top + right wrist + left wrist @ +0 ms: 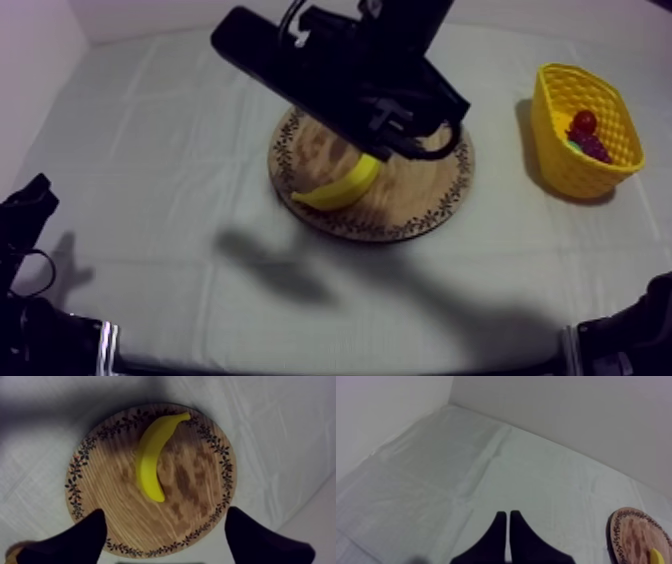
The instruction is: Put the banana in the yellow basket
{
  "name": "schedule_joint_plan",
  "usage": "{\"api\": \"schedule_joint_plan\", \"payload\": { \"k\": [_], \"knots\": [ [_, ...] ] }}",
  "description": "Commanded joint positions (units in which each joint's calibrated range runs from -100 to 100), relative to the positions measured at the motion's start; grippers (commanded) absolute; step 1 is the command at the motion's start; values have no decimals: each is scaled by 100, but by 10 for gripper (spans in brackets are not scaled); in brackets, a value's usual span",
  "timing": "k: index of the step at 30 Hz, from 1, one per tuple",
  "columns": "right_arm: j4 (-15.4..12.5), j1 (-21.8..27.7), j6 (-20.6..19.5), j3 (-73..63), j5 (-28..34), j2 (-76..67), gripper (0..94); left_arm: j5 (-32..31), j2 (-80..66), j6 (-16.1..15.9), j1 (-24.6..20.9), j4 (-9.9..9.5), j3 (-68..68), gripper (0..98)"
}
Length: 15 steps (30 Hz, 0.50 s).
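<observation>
The banana (340, 185) lies on the round wooden board (425, 200) near the middle of the desk (150, 150), which is covered with a grey-white cloth. In the top view it rests on the board's left half, its lower tip close to the patterned rim and its upper end running under the right arm (340, 70), which comes in from the upper right and hangs over the board.

In the right wrist view the right hand (166, 513) is above the board (195, 481) and looks down on it. Its two black fingers (82, 538) are spread wide, with nothing between them. The banana (150, 458) lies beyond the fingertips, curved, and is not touched by either finger. One end is near the rim's leaf border and the other points toward the board's middle.

The left hand (507, 516) is clenched on nothing, its fingers lying together as a narrow wedge over bare cloth. The edge of the board (636, 536) and a yellow tip of the banana (656, 556) are off to one side, well apart from it. In the top view this hand (25, 215) sits low at the desk's left edge.

The yellow basket (565, 165) stands at the right side of the desk, apart from the board. Inside it are a small red fruit (584, 122) and, just beside that, a darker red cluster that looks like grapes (598, 148).
</observation>
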Motion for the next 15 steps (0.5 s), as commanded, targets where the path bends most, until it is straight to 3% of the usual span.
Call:
{"api": "schedule_joint_plan", "payload": {
  "k": [1,15],
  "knots": [
    [-28,9,3,6,-11,192,722,-2,0,-1,1,-2,3,1],
    [40,140,-11,298,-793,1266,714,-2,0,-1,1,-2,3,1]
  ]
}}
